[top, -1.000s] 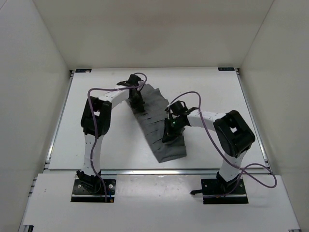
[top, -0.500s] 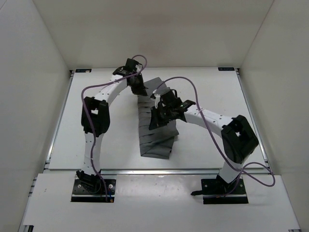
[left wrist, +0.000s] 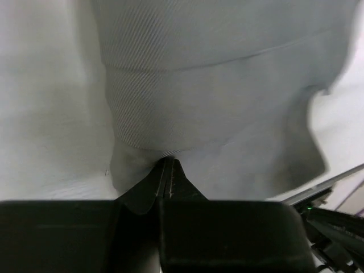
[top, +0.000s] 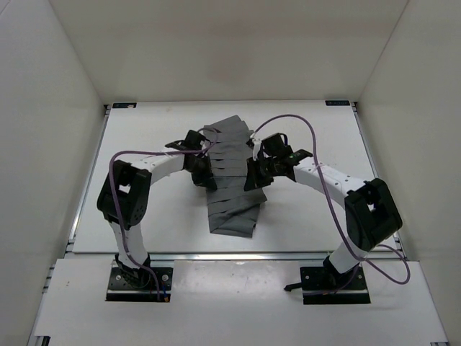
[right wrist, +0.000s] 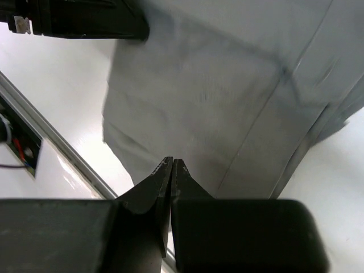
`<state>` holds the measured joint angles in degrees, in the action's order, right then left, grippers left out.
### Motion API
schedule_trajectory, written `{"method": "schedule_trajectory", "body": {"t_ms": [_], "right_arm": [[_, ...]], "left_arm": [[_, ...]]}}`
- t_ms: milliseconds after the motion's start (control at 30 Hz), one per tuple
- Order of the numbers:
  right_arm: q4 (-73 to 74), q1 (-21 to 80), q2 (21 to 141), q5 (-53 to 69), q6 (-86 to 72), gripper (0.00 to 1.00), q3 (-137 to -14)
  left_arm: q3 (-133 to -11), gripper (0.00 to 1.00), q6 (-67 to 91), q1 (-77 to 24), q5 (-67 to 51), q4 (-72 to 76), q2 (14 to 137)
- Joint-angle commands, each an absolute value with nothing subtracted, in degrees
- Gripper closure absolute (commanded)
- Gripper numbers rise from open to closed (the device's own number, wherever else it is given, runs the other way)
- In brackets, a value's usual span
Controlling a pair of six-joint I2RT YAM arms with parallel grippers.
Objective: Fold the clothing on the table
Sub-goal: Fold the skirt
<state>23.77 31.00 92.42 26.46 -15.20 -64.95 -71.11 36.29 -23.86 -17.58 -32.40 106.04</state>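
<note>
The grey pleated clothing (top: 232, 205) lies as a long strip down the middle of the white table (top: 144, 209). My left gripper (top: 207, 175) sits at the strip's left edge. In the left wrist view it (left wrist: 168, 161) is shut, and a ribbed hem of the clothing (left wrist: 216, 85) runs right into its tips. At the strip's right edge is my right gripper (top: 254, 178). Seen from the right wrist, it (right wrist: 172, 162) is shut above the clothing (right wrist: 216, 102), with no fabric visible between its fingers.
White walls enclose the table on three sides. A metal rail (top: 238, 253) runs along the near edge, in front of both arm bases. Purple cables loop over each arm. Part of the left arm (right wrist: 85, 20) shows at the top of the right wrist view.
The left gripper went to the far end and came back to the strip's left edge. The right gripper swung left, then back to the right edge. The clothing's near part shifted left and lies straighter.
</note>
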Motion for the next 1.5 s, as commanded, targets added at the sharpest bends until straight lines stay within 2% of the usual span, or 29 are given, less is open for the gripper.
{"method": "schedule_trajectory", "body": {"t_ms": [0, 133, 233, 400, 467, 500, 567, 600, 667, 733, 967, 1267, 1467], "right_arm": [[24.1, 33.0, 92.3, 24.6, -13.9, 1.00, -63.2], [25.3, 34.6, 91.0, 22.4, -12.5, 1.00, -61.2], [26.0, 34.2, 89.1, 23.5, -10.4, 0.99, -60.1], [27.1, 39.3, 85.9, 23.6, -1.6, 0.84, -59.1], [27.4, 42.0, 85.7, 19.3, -0.5, 0.73, -58.5], [26.7, 43.6, 85.3, 18.4, 1.7, 0.58, -57.8], [25.1, 46.7, 85.0, 15.0, 3.2, 0.35, -57.3], [24.9, 48.5, 84.8, 12.7, 4.2, 0.30, -57.0], [23.2, 50.6, 84.9, 9.0, 5.4, 0.11, -57.0], [22.1, 53.5, 85.3, 5.7, 8.4, 0.02, -56.8], [13.8, 59.6, 87.4, -6.8, 16.0, 0.01, -52.7], [10.9, 58.7, 90.8, -1.9, 16.3, 0.00, -51.1], [11.2, 57.7, 92.9, 3.2, 15.3, 0.06, -50.5]], "left_arm": [[-70.0, 0.97, 37.9, -25.1, -15.6, -28.5, 106.4], [-71.7, 1.00, 35.7, -26.1, -9.9, -33.1, 110.1], [-71.1, 0.97, 34.5, -25.1, -10.8, -33.4, 108.8], [-69.1, 0.92, 35.3, -23.3, -13.3, -31.5, 105.0], [-69.3, 0.91, 35.6, -22.6, -16.0, -31.3, 104.2], [-69.3, 0.90, 35.6, -22.7, -17.0, -31.5, 104.2], [-69.9, 0.88, 35.4, -23.0, -17.8, -31.6, 103.5], [-70.4, 0.88, 35.2, -23.1, -18.1, -32.0, 103.4], [-70.1, 0.89, 34.7, -23.1, -18.8, -32.1, 103.4], [-69.1, 0.89, 35.6, -23.1, -19.7, -31.4, 103.1], [-68.3, 0.89, 35.3, -22.0, -20.3, -30.9, 101.7], [-68.0, 0.89, 35.2, -22.1, -20.8, -30.9, 102.2], [-67.0, 0.88, 35.2, -21.5, -21.0, -30.9, 101.7]]}}
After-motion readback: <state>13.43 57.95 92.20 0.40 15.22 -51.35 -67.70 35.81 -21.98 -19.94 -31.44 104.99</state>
